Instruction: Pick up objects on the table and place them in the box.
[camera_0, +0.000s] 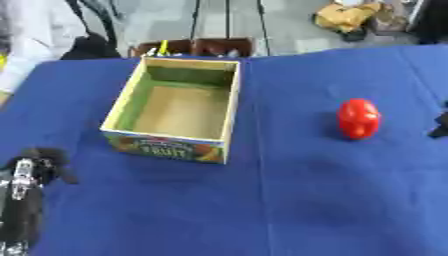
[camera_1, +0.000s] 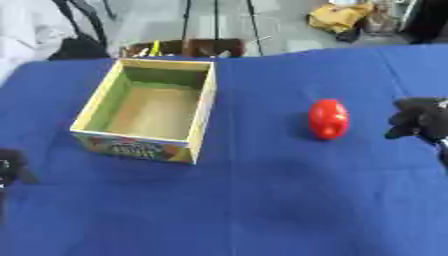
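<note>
A red, rounded object like a pepper (camera_0: 359, 118) stands on the blue tablecloth at the right. An open cardboard box (camera_0: 178, 107) with a fruit label on its front sits left of centre; its inside looks bare. My right hand (camera_1: 420, 118) hovers at the right edge, a short way right of the red object and apart from it, with its fingers curled and nothing in them. My left hand (camera_0: 37, 162) hovers at the left edge, left of the box's front corner, fingers curled on nothing.
The blue cloth (camera_0: 289, 200) covers the whole table. Beyond the far edge stand a brown crate (camera_0: 194, 46), tripod legs and a yellow bundle (camera_0: 346, 15) on the floor. A person's white sleeve (camera_0: 26, 40) shows at the far left.
</note>
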